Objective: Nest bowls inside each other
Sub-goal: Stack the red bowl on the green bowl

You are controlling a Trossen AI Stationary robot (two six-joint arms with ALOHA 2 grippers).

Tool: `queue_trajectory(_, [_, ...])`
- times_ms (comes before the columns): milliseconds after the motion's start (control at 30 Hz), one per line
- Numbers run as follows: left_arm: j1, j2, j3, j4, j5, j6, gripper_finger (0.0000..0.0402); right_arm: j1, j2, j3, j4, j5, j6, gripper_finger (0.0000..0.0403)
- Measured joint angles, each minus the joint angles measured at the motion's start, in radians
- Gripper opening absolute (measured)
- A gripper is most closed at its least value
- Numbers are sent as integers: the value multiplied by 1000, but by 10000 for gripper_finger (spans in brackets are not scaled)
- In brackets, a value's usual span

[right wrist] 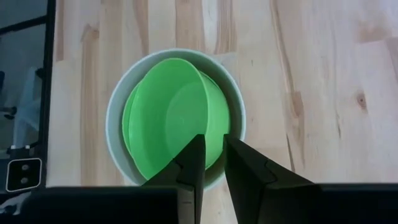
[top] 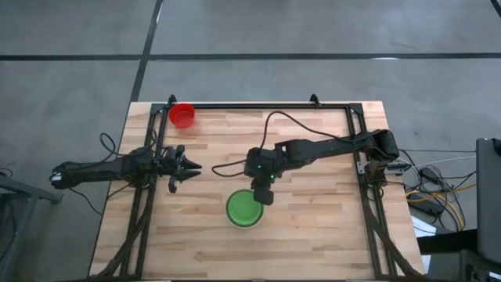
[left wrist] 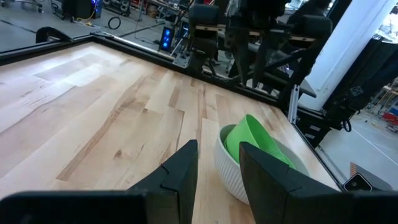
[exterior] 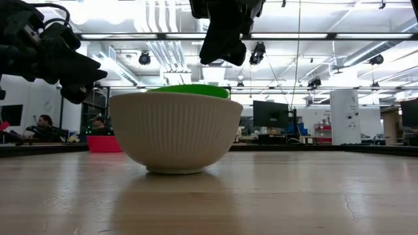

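I hold the right hand just above the whitish-grey bowl, fingers nearly together and empty, a tilted green bowl lying inside it. Next I judge the red bowl, well apart at the bench's far corner, needs fetching. The left hand waits open beside the whitish-grey bowl.

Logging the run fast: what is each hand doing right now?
Left hand: open, empty, waiting above the table.
Right hand: above the green bowl in the white bowl, fingers nearly together, holding nothing.
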State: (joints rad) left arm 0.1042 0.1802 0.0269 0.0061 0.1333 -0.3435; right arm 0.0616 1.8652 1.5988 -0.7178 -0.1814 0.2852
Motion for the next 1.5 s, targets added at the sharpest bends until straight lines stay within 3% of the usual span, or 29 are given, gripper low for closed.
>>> queue_trajectory(400, [0,0,0,0,0,0,122,0,-6,-21,27,2,3,54])
queue_trajectory(800, [0,0,0,0,0,0,122,9,-64,-71,207,4,48,54])
queue_trajectory(1067, [0,0,0,-1,0,0,122,25,-106,-86,274,82,45,54])
queue_trajectory(1500, [0,0,0,-1,0,0,122,37,-254,-362,759,163,126,54])
